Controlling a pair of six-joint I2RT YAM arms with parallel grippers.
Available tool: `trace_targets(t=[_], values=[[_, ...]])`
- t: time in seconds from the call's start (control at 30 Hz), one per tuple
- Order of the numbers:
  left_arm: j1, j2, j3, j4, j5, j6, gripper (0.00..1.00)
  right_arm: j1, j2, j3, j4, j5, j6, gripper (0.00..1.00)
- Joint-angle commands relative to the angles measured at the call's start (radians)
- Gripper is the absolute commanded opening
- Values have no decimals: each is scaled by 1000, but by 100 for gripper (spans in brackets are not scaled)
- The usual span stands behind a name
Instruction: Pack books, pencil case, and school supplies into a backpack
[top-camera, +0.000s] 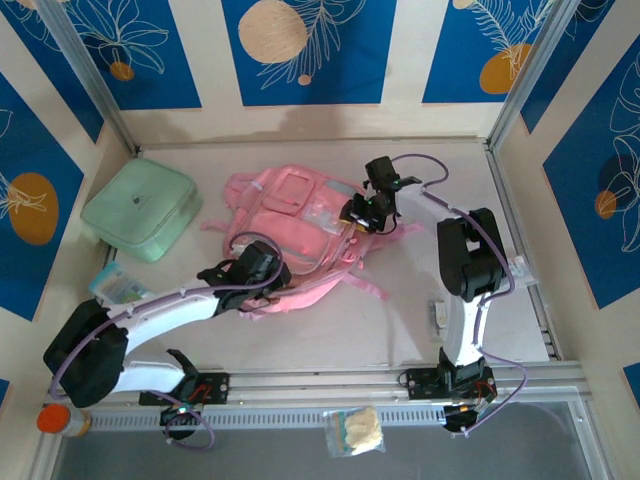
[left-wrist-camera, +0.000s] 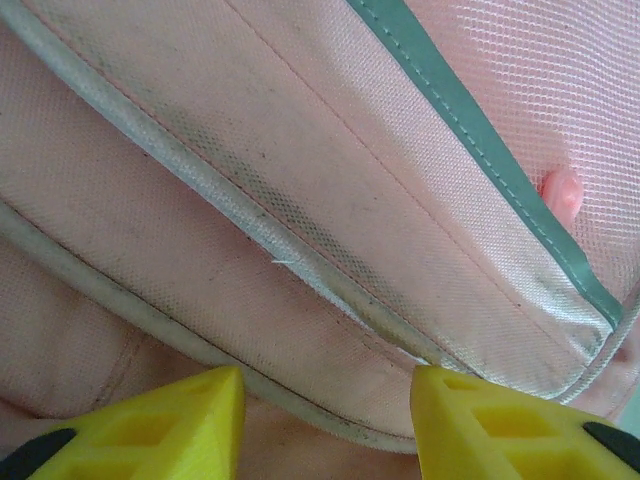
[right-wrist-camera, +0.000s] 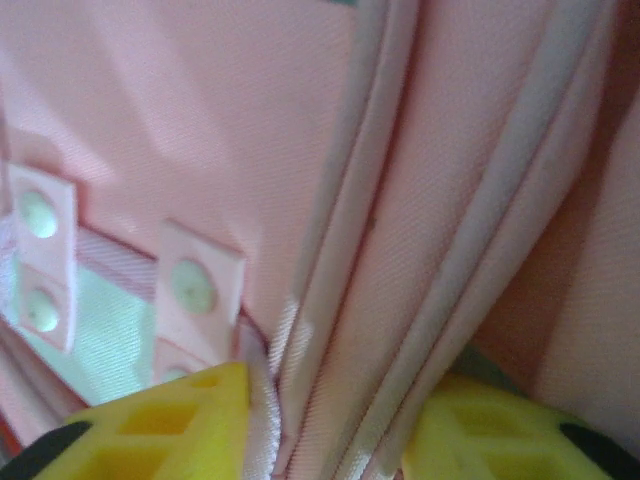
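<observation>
Softness likely makes the pink backpack floppy, best pinched at piped seams: left gripper gapes over one, right gripper straddles another, clamping unclear.

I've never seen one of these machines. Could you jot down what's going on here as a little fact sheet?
job: packing school things
backpack: pink, lying on the table
left pincer: fingers apart against the backpack's piped seam; grip unclear
right pincer: open, straddling bunched seams at the backpack's right side
green pouch: left of the backpack, untouched
</observation>
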Motion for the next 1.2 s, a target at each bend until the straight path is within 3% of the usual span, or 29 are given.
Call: trace_targets(t=[0.0,0.07,0.13,0.5,0.63,0.73,0.87,0.97,1.17], values=[[33,34,17,29,-12,33,46,-3,3,-4,23,-33,7,22],[59,52,23,39,-13,61,46,-8,-36,-42,65,-59,13,7],[90,85,41,47,0,95,46,-15,-82,-90,116,-97,28,0],[299,269,269,24,61,325,50,3,-307,-340,302,-204,156,0],[316,194,274,-3,19,369,57,16,-338,-392,364,-162,217,0],[315,145,321,-158,1,396,64,23,-371,-443,428,-134,289,0],[257,20,278,-206,-5,337,65,51,-439,-520,533,-79,402,0],[127,-26,261,-197,-23,268,65,69,-462,-553,606,-71,486,0],[-163,137,419,-185,-17,242,57,82,-498,-540,582,-47,547,0]])
